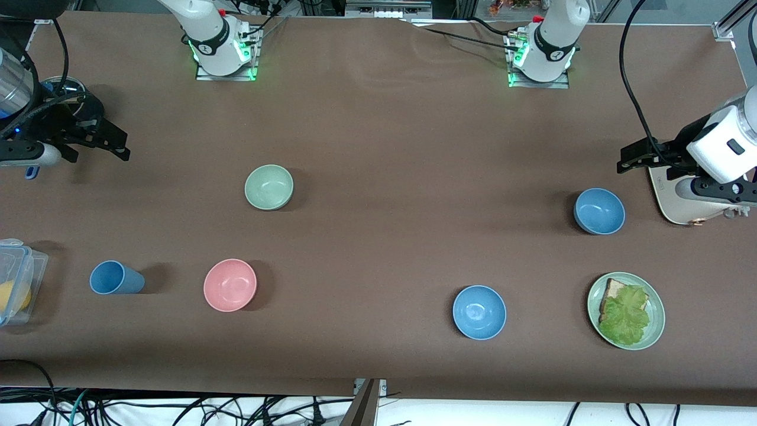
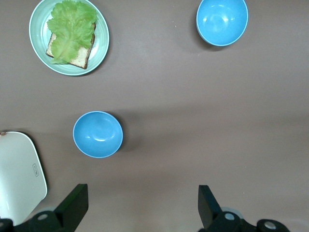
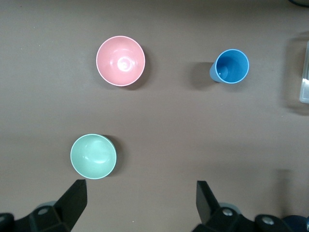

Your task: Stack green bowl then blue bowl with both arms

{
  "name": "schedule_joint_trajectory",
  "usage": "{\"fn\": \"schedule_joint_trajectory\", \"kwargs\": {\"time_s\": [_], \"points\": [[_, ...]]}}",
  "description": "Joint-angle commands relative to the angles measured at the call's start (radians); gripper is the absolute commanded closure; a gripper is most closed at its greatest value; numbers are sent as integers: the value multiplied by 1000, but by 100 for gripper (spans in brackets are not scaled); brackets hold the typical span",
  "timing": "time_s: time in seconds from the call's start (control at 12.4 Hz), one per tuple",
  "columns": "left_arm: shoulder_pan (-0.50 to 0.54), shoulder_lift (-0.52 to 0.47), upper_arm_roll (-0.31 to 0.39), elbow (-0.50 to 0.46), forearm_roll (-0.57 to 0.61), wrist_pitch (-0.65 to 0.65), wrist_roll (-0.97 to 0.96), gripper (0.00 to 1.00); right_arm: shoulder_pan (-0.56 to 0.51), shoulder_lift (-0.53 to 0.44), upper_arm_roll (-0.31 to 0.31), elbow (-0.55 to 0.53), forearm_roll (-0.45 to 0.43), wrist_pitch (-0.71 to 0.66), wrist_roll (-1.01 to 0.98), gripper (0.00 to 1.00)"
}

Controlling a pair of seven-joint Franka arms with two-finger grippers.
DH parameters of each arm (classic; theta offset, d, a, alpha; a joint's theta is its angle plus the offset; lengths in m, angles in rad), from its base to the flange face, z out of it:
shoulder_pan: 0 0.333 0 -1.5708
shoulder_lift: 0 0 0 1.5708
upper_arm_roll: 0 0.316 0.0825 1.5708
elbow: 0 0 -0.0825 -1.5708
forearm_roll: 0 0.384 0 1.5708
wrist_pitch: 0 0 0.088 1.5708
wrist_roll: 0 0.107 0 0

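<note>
The pale green bowl (image 1: pixel 269 187) sits upright toward the right arm's end of the table; it also shows in the right wrist view (image 3: pixel 93 156). One blue bowl (image 1: pixel 599 211) (image 2: pixel 98 134) sits toward the left arm's end. A second blue bowl (image 1: pixel 479 312) (image 2: pixel 222 21) sits nearer the front camera. My left gripper (image 1: pixel 631 158) (image 2: pixel 142 208) is open and empty, up over the table beside the first blue bowl. My right gripper (image 1: pixel 112 145) (image 3: pixel 141 208) is open and empty, up over the right arm's end of the table.
A pink bowl (image 1: pixel 230 284) and a blue cup (image 1: pixel 115 278) stand nearer the front camera than the green bowl. A green plate (image 1: pixel 656 322) holds bread and lettuce. A cream flat device (image 1: pixel 680 198) lies under the left arm. A clear plastic box (image 1: pixel 18 278) is at the right arm's end.
</note>
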Motion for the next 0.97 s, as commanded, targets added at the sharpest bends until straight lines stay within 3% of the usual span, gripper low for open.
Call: {"fn": "schedule_joint_trajectory", "kwargs": {"time_s": [0.0, 0.89], "points": [[-8, 8, 6, 20, 4, -6, -5, 0, -7, 2, 8, 15, -24, -23, 41, 0], [-8, 8, 6, 20, 4, -5, -5, 0, -4, 7, 11, 26, -25, -22, 41, 0]]}}
